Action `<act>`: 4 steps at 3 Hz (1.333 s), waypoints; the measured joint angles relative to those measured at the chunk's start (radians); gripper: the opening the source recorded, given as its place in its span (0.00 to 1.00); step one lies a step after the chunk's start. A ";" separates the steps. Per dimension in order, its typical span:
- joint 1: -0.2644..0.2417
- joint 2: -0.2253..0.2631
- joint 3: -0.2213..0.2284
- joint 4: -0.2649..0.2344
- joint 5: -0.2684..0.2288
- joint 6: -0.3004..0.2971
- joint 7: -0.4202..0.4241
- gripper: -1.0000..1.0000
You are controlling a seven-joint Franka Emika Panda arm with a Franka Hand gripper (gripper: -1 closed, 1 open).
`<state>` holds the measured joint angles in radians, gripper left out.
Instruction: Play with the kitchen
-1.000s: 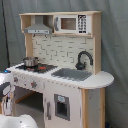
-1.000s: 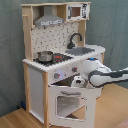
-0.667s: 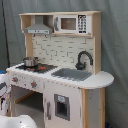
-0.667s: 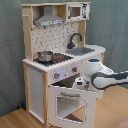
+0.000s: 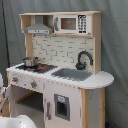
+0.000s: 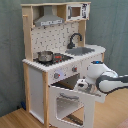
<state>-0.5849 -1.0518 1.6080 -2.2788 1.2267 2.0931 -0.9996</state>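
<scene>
The kitchen (image 6: 60,60) is standing tall against a grey curtain (image 5: 112,50) in both exterior views, white panels and light wood all the way up, and in the second exterior view its oven door (image 6: 75,102) is hanging open, tilting outward on the wooden floor (image 6: 15,119). The white arm (image 6: 107,80) is reaching in from the second exterior view's right, and the gripper (image 6: 81,85) is sitting right at the top edge of that open door, though I cannot tell whether its pincer is apart or together. Up on the stovetop a small metal pot (image 6: 45,56) is resting, with the grey sink (image 5: 71,74) and black faucet (image 5: 83,60) just beside it, and the range hood (image 5: 38,29) and microwave (image 5: 70,23) are sitting up top
</scene>
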 joint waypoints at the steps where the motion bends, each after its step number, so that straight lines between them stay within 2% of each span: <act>1: 0.014 0.000 0.023 0.020 0.000 0.036 0.093 0.00; 2: 0.014 0.000 0.059 0.044 0.001 0.083 0.172 0.00; 3: 0.020 -0.004 -0.001 0.031 -0.027 0.099 0.194 0.00; 4: 0.022 -0.004 -0.009 0.031 -0.034 0.097 0.197 1.00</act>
<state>-0.5633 -1.0560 1.5993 -2.2479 1.1923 2.1905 -0.8029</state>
